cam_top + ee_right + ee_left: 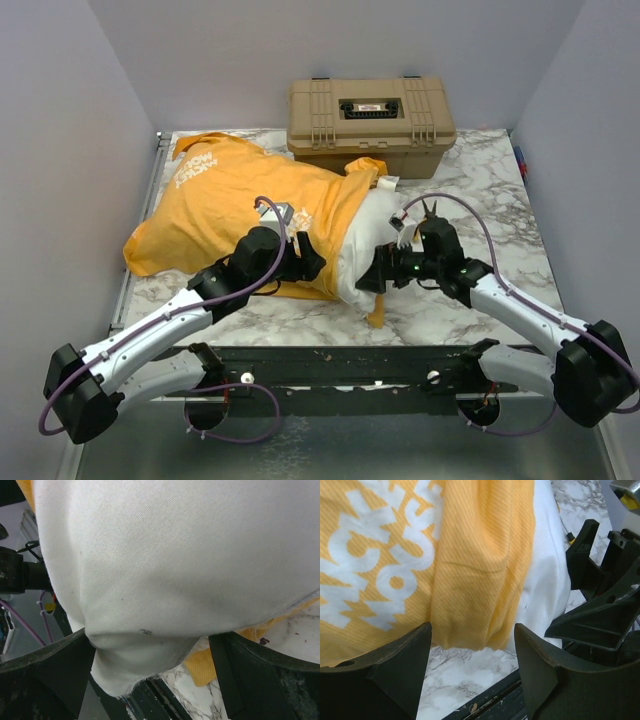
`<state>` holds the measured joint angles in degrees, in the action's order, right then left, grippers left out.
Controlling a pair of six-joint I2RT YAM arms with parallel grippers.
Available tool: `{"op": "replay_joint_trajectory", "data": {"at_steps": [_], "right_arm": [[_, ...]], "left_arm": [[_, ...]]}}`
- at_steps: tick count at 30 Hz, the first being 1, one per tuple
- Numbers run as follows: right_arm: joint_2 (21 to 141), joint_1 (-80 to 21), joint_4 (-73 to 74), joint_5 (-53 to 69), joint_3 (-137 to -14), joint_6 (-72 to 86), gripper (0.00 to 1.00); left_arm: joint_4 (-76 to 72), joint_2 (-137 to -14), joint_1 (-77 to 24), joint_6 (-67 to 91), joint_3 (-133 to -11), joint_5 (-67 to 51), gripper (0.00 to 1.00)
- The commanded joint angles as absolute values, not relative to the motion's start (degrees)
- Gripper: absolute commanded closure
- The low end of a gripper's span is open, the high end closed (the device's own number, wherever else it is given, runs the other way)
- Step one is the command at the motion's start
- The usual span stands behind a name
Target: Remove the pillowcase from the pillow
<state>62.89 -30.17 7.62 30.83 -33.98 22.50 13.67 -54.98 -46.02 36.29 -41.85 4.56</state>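
The orange-yellow pillowcase (240, 200) lies across the left and middle of the marble table, white lettering up. The white pillow (365, 235) sticks out of its right end. My left gripper (308, 256) hovers at the case's near hem, open; in the left wrist view the pillowcase (480, 580) hem reaches in between its fingertips, with bare marble below it. My right gripper (372, 275) stands open at the pillow's near corner. In the right wrist view the pillow (175, 555) bulges between the wide fingers of the right gripper (150, 640), and a strip of orange fabric (205, 667) peeks from under it.
A tan toolbox (370, 115) stands at the back, close behind the pillow. A black rail (350, 365) runs along the table's near edge under both arms. Grey walls close in left, right and behind. The right gripper's black body (600, 580) sits close beside the left one.
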Motion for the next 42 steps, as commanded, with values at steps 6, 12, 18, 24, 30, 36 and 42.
{"op": "replay_joint_trajectory", "data": {"at_steps": [6, 12, 18, 24, 30, 36, 42], "right_arm": [[66.1, -30.7, -4.3, 36.3, -33.1, 26.6, 0.31], [66.9, -30.6, -5.2, 36.5, -33.1, 26.7, 0.80], [65.9, -30.7, -4.9, 35.1, -32.9, 26.2, 1.00], [62.0, -30.7, -0.2, 29.3, -34.7, 24.8, 1.00], [53.6, -30.7, 7.8, 21.9, -37.6, 23.0, 1.00], [46.2, -30.5, 16.4, 12.2, -41.0, 20.9, 1.00], [38.9, -30.6, 22.8, 5.9, -45.4, 19.9, 1.00]], "left_arm": [[14.7, -54.6, -45.9, 37.7, -39.9, 5.7, 0.33], [13.0, -57.3, -45.9, 37.5, -39.1, 5.5, 0.38], [11.8, -58.6, -46.0, 37.0, -38.5, 5.6, 0.71], [16.3, -57.0, -45.9, 33.9, -40.8, 11.2, 1.00], [28.6, -57.7, -45.9, 26.8, -48.1, 25.9, 1.00], [36.8, -59.1, -45.8, 19.8, -52.6, 42.3, 1.00], [39.9, -62.1, -42.3, 16.9, -53.4, 54.3, 1.00]]}}
